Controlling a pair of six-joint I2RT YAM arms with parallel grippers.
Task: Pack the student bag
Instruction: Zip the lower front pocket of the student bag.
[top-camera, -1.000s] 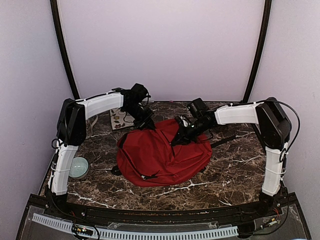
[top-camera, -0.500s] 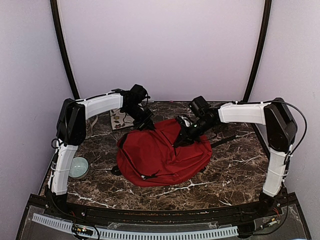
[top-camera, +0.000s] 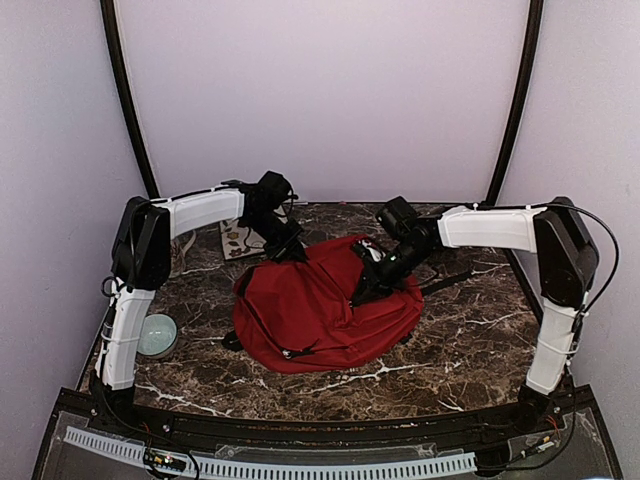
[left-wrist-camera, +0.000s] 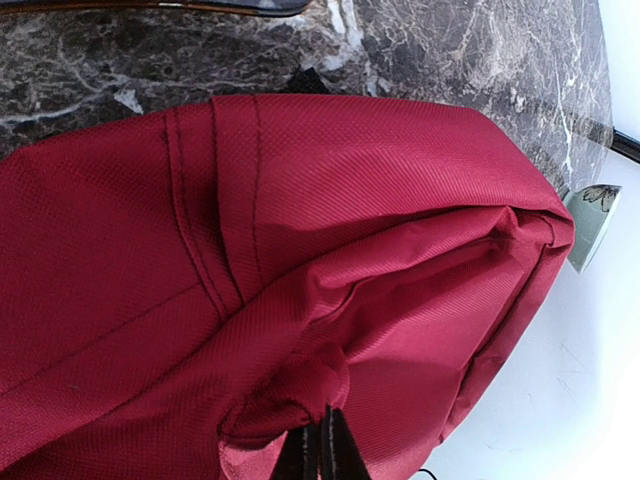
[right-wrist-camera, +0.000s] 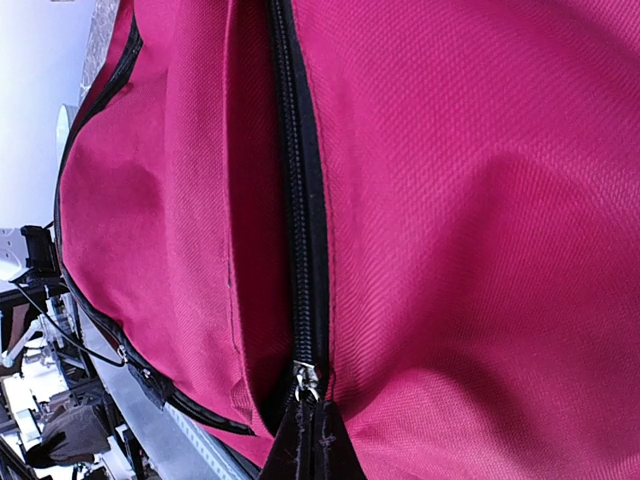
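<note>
Top cam: dark brown white-veined marble tabletop (top-camera: 470, 340), dark-red soft fabric backpack (top-camera: 310, 310) lying flat at its centre, by far the biggest item. A black strap (top-camera: 450, 280) trails off the backpack toward 3 o'clock.

White-and-black left arm (top-camera: 195, 210) reaches in from 9 o'clock. Left gripper (top-camera: 288, 250) is down on the backpack's 11 o'clock edge. White-and-black right arm (top-camera: 490, 228) comes in from 3 o'clock. Right gripper (top-camera: 358, 297) is on the top face at about 1 o'clock of the backpack's middle. Jaw state is unreadable from up here, too small and dark.

Left wrist cam settles it: left gripper (left-wrist-camera: 322, 440) has its jaws pressed together on a bunched fold of the backpack (left-wrist-camera: 350, 200). The red cloth puckers at the tips. Also only here: stitched seam band across the fabric, and a pale piece with a dark leaf-like mark (left-wrist-camera: 590, 225) at 3 o'clock, beside the backpack's edge. Can't tell what it is.

Right wrist cam: right gripper (right-wrist-camera: 312, 440) is clamped tight right under the small silver zip slider (right-wrist-camera: 305, 380), gripping the backpack (right-wrist-camera: 480, 200) at the end of its black zip line (right-wrist-camera: 300, 200). Pull tab is hidden between the tips. Zip teeth don't show in the top cam.

Only in the top cam: cream rectangular item with a leaf print (top-camera: 240, 237) at 10 o'clock of the table, just beyond the left gripper. Small pale green round bowl (top-camera: 157, 335) at 8 o'clock, well apart from the backpack
</note>
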